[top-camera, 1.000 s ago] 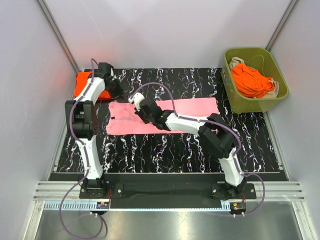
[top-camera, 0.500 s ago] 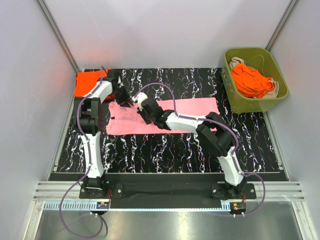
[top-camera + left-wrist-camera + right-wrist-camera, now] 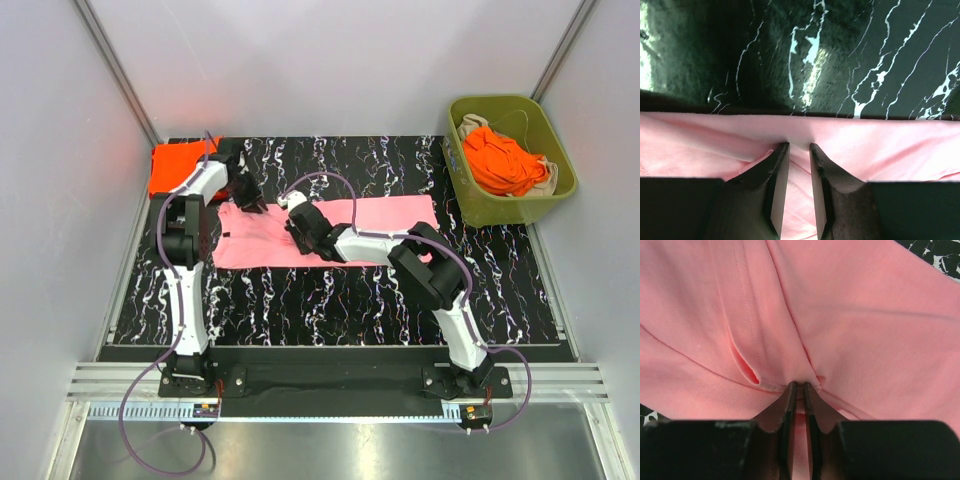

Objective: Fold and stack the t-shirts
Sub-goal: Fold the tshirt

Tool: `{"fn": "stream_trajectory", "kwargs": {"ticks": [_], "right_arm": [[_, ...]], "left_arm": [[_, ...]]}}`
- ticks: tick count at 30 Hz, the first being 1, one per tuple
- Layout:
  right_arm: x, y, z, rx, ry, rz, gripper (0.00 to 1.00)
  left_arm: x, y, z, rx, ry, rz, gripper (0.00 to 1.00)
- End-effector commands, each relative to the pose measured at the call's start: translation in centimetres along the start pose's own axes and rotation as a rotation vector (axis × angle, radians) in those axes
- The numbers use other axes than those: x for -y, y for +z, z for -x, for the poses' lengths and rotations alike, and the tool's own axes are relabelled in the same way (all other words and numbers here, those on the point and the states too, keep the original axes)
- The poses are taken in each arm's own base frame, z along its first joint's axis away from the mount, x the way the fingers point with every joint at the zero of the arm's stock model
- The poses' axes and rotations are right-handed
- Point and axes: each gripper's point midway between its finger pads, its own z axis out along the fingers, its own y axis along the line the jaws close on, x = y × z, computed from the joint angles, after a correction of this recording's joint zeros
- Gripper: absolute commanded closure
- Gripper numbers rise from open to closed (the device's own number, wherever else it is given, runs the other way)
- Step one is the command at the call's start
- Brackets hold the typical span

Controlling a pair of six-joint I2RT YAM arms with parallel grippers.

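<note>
The pink t-shirt [image 3: 400,213] lay spread flat across the middle of the dark marbled desk [image 3: 330,300], long side running left to right, which suited a fold made by lifting one part and laying it over the rest. Both arms reached to its left portion. The right hand [image 3: 296,218] was closed tight on a pinch of the cloth: in its wrist view the fingers [image 3: 790,400] met with pink fabric squeezed between them and creases fanning out from the grip, beside a stitched hem. The left hand [image 3: 247,196] sat at the shirt's far edge, where pink met bare desk. Its fingers [image 3: 777,165] stood only a narrow gap apart with cloth between the tips, and I could not tell whether they truly gripped it. Two holds spaced apart on the cloth would likely keep the fabric level as it was carried over, not sagging in the middle. A folded orange-red t-shirt [image 3: 170,165] rested at the far-left corner, probably the start of the stack, while more orange-red t-shirts [image 3: 500,160] waited bunched in the green bin [image 3: 500,212] on the right.
</note>
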Motion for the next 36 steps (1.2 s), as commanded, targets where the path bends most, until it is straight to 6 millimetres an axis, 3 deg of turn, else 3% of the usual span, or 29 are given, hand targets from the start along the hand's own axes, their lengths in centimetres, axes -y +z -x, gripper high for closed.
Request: {"fn": "stream_trajectory", "kwargs": {"ticks": [1, 6, 8, 9, 11, 12, 14, 15, 16, 18, 20, 23, 26, 28, 29, 30, 31, 32, 33, 36], "right_arm": [[0.7, -0.1, -0.3, 0.004, 0.028, -0.037, 0.81], [1.5, -2.0, 2.7, 0.062, 0.021, -0.065, 0.78], [1.5, -3.5, 4.8, 0.111, 0.028, -0.061, 0.75], [1.7, -4.2, 4.7, 0.092, 0.022, -0.066, 0.74], [2.1, -6.1, 6.5, 0.136, 0.041, -0.076, 0.72], [2.3, -6.8, 7.0, 0.142, 0.046, -0.081, 0.72], [2.5, -8.8, 8.2, 0.176, 0.074, -0.081, 0.70], [2.6, -9.4, 8.5, 0.184, 0.087, -0.078, 0.70], [2.6, -10.0, 8.2, 0.183, 0.103, -0.073, 0.70], [2.7, -12.0, 9.1, 0.213, 0.128, -0.058, 0.68], [2.8, -13.2, 8.7, 0.214, 0.146, -0.050, 0.68], [5.6, -13.6, 6.8, 0.175, 0.197, -0.146, 0.68], [10.5, -14.4, 4.2, 0.092, 0.305, -0.286, 0.67], [12.7, -15.5, 1.4, 0.012, 0.376, -0.391, 0.61], [16.2, -17.4, -1.2, -0.062, 0.443, -0.546, 0.57], [17.9, -18.8, -2.7, -0.092, 0.541, -0.636, 0.53], [18.7, -19.4, -3.9, -0.081, 0.795, -0.697, 0.52], [19.9, -20.9, -4.8, -0.081, 0.914, -0.727, 0.52], [19.8, -21.4, -7.2, -0.117, 0.982, -0.753, 0.53], [20.5, -23.6, -7.9, -0.014, 1.216, -0.810, 0.51]], "left_arm": [[0.0, 1.2, 1.3, 0.042, 0.022, 0.021, 0.70], [2.6, -0.4, 2.3, 0.079, 0.072, -0.033, 0.66], [3.8, -2.6, 3.0, 0.118, 0.085, -0.054, 0.63], [4.3, -4.2, 3.5, 0.153, 0.095, -0.056, 0.62], [4.1, -5.7, 3.7, 0.178, 0.098, -0.033, 0.61], [4.6, -7.5, 3.8, 0.208, 0.105, -0.043, 0.61], [3.8, -8.1, 2.7, 0.205, 0.108, -0.016, 0.61], [4.0, -9.6, 2.6, 0.232, 0.119, -0.017, 0.61], [3.1, -9.1, 1.0, 0.205, 0.122, 0.014, 0.62], [1.9, -9.8, 0.1, 0.225, 0.132, 0.067, 0.62], [-0.1, -8.6, -2.0, 0.191, 0.115, 0.110, 0.63], [-1.7, -7.7, -3.8, 0.168, 0.101, 0.132, 0.66], [-3.3, -7.1, -4.9, 0.159, 0.094, 0.175, 0.66], [-4.1, -6.6, -5.3, 0.153, 0.092, 0.203, 0.65], [-4.6, -6.5, -5.2, 0.159, 0.095, 0.226, 0.65], [-5.0, -6.1, -5.2, 0.151, 0.094, 0.239, 0.65], [-5.0, -6.1, -5.0, 0.154, 0.089, 0.244, 0.65], [-5.1, -6.0, -4.9, 0.157, 0.079, 0.247, 0.64], [-5.0, -6.0, -4.7, 0.162, 0.072, 0.243, 0.64], [-4.4, -5.5, -4.5, 0.157, 0.059, 0.220, 0.63]]}}
